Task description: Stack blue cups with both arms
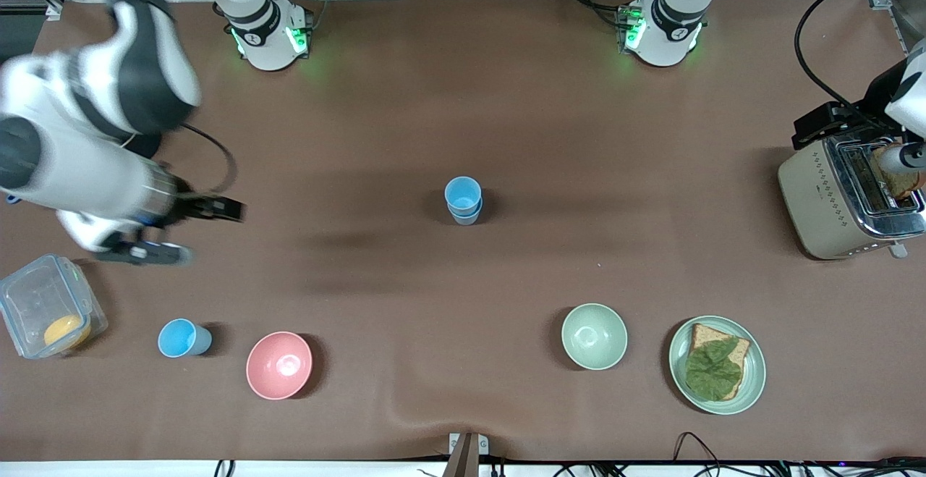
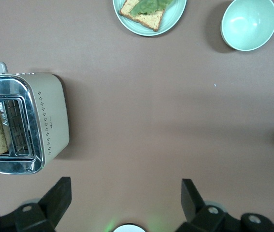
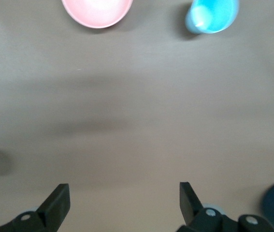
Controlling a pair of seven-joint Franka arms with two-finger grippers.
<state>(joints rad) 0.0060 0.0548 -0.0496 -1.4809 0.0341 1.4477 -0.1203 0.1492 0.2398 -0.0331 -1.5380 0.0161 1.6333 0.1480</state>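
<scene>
Both grippers wide open and empty, right gripper [image 1: 184,231] at frame mid-left, left gripper [image 2: 122,198] over bare table by the toaster [image 1: 846,195]; stacked cups [image 1: 463,200] centre, loose blue cup [image 1: 182,338] lower-left, risk: tipping it on approach.

No legible text anywhere. Toaster [image 2: 50,121] has a small dark mark on its cream side panel, in the left wrist view, too small to make out. Arm bases [image 1: 269,37] each carry a small round dark emblem, unreadable. Nothing printed on cups, bowls, plate or bench.
</scene>
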